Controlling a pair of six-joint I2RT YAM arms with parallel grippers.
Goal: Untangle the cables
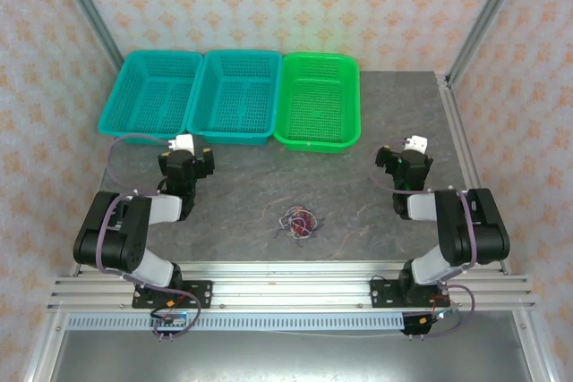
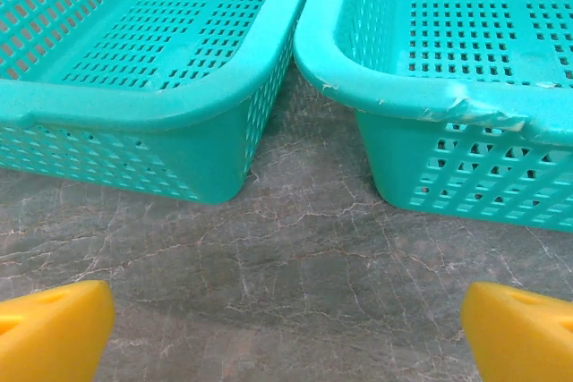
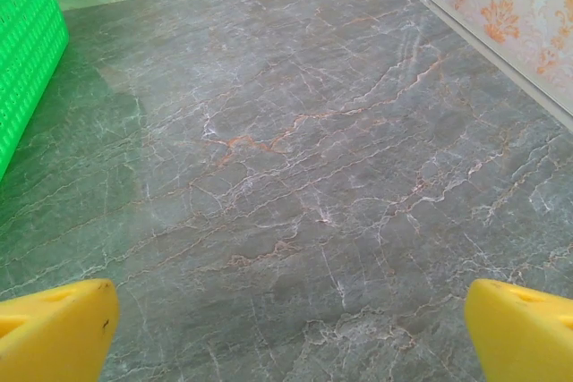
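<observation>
The cables (image 1: pixel 300 223) lie on the desk (image 1: pixel 358 185) as a roundish knot without a clear long axis. The left end effector (image 1: pixel 186 145) and the right end effector (image 1: pixel 410 148), both released and empty, sit beyond it on either side, about equally near

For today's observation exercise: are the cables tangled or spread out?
Tangled: the cables lie bunched in one small knot on the table.

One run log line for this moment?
cables: knotted, between arms, untouched | left end effector: open, facing teal baskets | right end effector: open, above table
</observation>
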